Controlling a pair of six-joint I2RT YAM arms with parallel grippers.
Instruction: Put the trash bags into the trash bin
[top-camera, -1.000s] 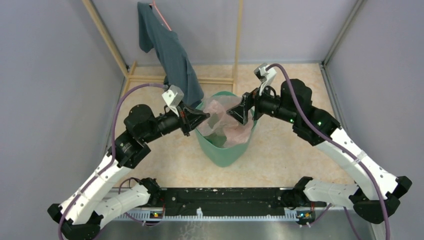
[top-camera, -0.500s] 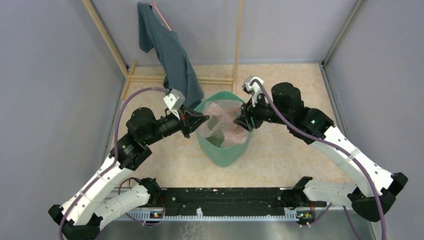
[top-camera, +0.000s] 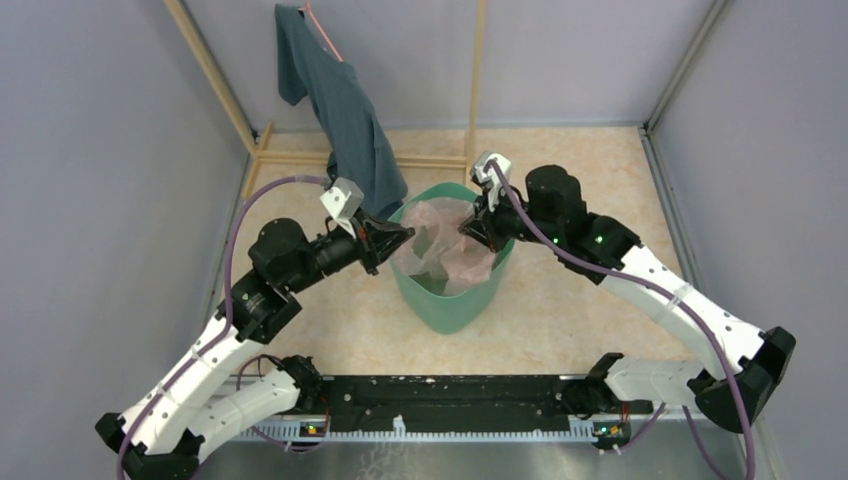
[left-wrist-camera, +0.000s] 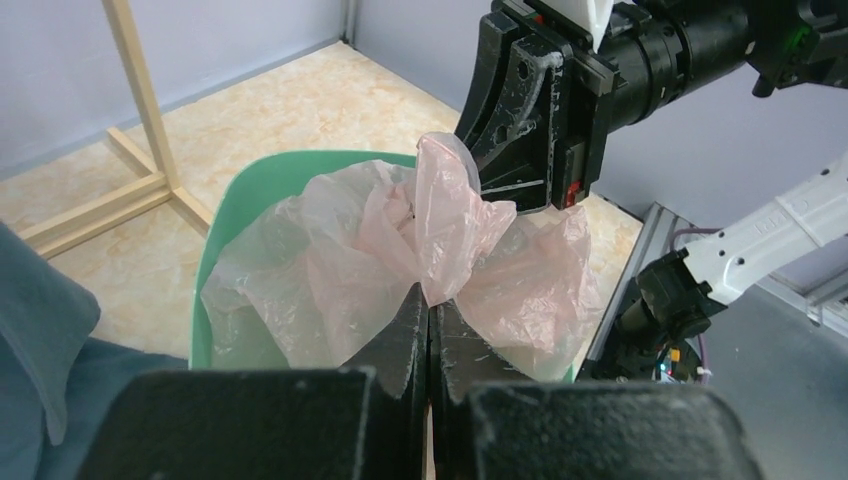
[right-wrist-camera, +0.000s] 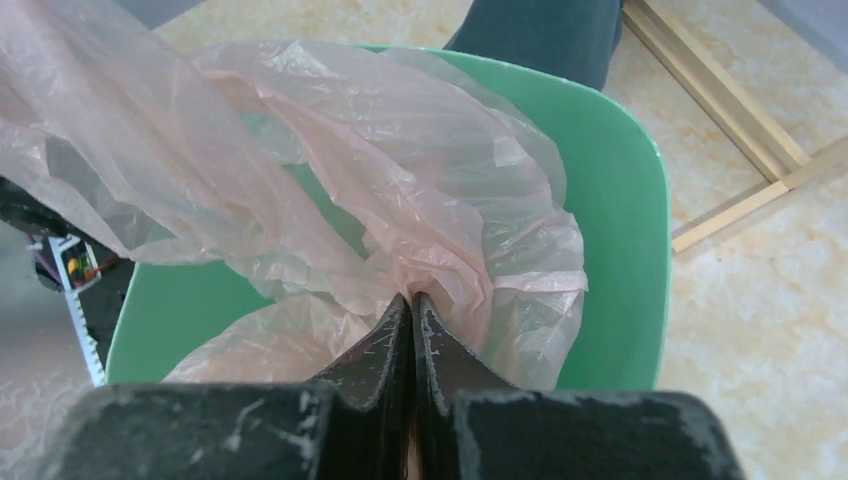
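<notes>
A pale pink, wrinkled trash bag (top-camera: 447, 248) lies spread over the mouth of the mint-green trash bin (top-camera: 450, 312), partly down inside it. At the bin's left rim my left gripper (top-camera: 405, 233) is shut on a bunched fold of the film. My right gripper (top-camera: 470, 228) is shut on the bag's far-right edge. In the left wrist view the bag (left-wrist-camera: 395, 235) rises from the closed tips of the left gripper (left-wrist-camera: 430, 300) over the bin (left-wrist-camera: 215, 260). The right wrist view shows the film (right-wrist-camera: 400, 170) gathered at the right gripper (right-wrist-camera: 412, 300), with the bin's rim (right-wrist-camera: 625, 250) behind it.
A dark teal garment (top-camera: 342, 105) hangs from a wooden rack (top-camera: 476, 80) just behind the bin and touches its far-left rim. Grey walls close in on three sides. A black rail (top-camera: 440, 398) runs along the near edge between the arm bases.
My right gripper moved left to the bin's right side and closed from wide open onto the bag's film. The left gripper stayed shut on the bag and barely moved.
</notes>
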